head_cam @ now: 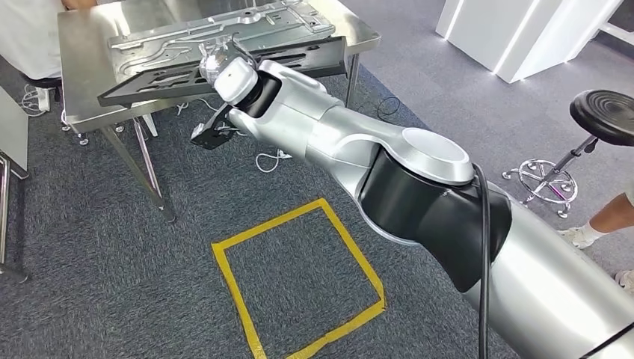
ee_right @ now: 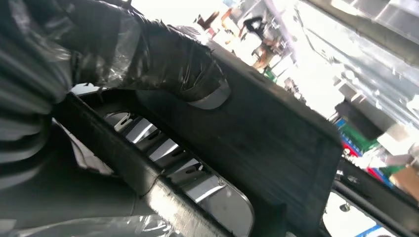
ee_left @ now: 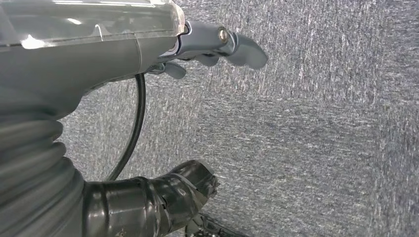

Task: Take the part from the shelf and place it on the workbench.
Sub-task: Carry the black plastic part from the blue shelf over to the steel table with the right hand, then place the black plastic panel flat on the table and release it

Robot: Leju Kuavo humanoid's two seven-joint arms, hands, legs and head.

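Holding the black part [head_cam: 224, 67] by its near edge, the right hand [head_cam: 224, 71] has it hovering over the steel workbench [head_cam: 82, 45], so I'd level it out and lower slowly before letting go, while the left hand [ee_left: 217, 47] hangs empty, fingers loose.

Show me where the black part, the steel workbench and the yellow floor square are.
black part [head_cam: 314, 58], head view, right end of the flat panel
steel workbench [head_cam: 82, 67], head view, bare left side of its top
yellow floor square [head_cam: 273, 222], head view, upper tape edge
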